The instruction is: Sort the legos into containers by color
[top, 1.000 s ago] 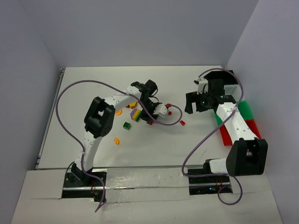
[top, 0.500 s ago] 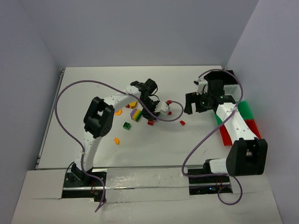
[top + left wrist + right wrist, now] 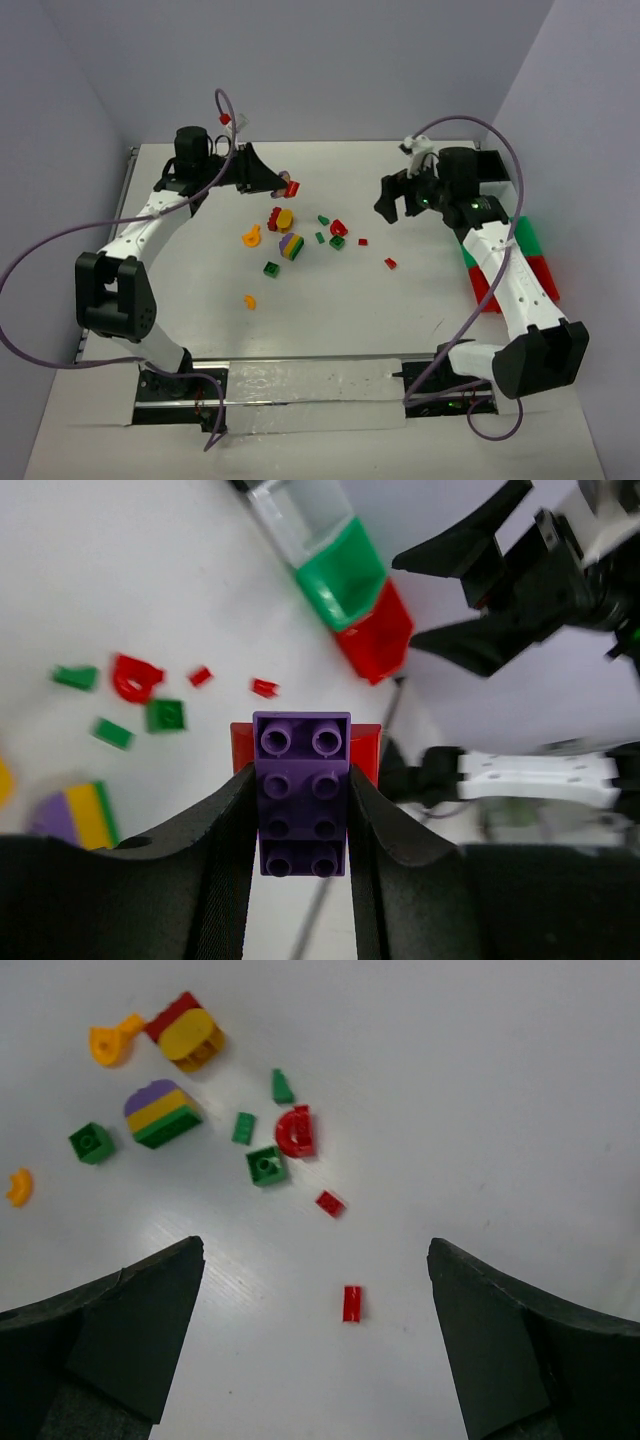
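My left gripper [image 3: 284, 186] hangs over the back left of the table, shut on a purple lego brick [image 3: 301, 792] with a red piece [image 3: 366, 748] stuck to its underside. The rest of the legos lie mid-table: a purple-yellow-green block [image 3: 291, 246], a green brick [image 3: 271, 268], a red arch [image 3: 339, 228] and orange pieces [image 3: 252, 237]. My right gripper [image 3: 393, 203] is open above a small red brick [image 3: 351, 1303], holding nothing. The green container [image 3: 527, 236] and the red container [image 3: 541, 274] sit at the right edge, partly behind the right arm.
A pale bin [image 3: 300, 512] stands beyond the green one in the left wrist view. Purple cables [image 3: 60, 245] loop off both arms. Walls close the table at the back and both sides.
The left arm has swung from the lego pile to the back left and risen, carrying the purple brick. The right gripper has shifted a little left and stays open.
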Tool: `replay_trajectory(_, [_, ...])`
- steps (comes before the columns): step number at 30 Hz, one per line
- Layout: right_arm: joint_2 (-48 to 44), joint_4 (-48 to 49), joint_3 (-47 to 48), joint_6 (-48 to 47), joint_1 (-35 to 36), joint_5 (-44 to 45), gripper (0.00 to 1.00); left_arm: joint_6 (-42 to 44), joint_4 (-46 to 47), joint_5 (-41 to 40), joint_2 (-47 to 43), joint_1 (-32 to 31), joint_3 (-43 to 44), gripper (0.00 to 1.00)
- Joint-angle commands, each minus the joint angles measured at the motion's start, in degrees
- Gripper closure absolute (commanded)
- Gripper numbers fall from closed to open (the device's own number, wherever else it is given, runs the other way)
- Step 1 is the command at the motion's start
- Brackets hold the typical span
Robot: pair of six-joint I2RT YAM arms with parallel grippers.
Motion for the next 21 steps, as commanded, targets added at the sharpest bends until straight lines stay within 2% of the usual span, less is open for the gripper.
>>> replay_trajectory(1, [-1.80,2.67,5.28,-8.34,12.36,8.09,0.00,-31.80,10.52,7.34,-1.14,0.08,-6.00,1.00])
replay_trajectory(2, [-1.33,2.75,6.13,-8.43,14.08,9.01,0.00,-38.46,15.54,7.60,-2.13,0.25,-8.29,1.00])
replay_trajectory(4, [0.19,2.53,7.84,-7.81,17.04,9.51,0.00,-46.36,28.58,8.16,-3.60,0.30,-12.93,1.00])
replay_trajectory(5, [1.28,2.31,10.01,-7.01,19.80,9.29,0.00,-52.76,36.21,9.03,-4.47,0.30,-18.01,1.00])
replay_trajectory(7, [3.14,2.21,12.05,-6.88,22.52,9.71,0.00,-60.16,43.31,9.76,-5.26,0.47,-20.73,1.00])
replay_trajectory(10, [5.15,1.76,14.21,-6.66,26.43,10.51,0.00,-60.56,46.02,11.72,-5.70,0.39,-21.59,1.00])
replay_trajectory(17, [12.20,-4.75,21.67,-5.76,30.97,3.86,0.04,-61.84,50.88,13.72,-6.34,-0.05,-23.99,1.00])
replay_trajectory(21, [13.32,-5.59,22.27,-5.19,31.42,0.76,0.04,-60.35,48.90,13.46,-6.22,-0.12,-23.50,1.00])
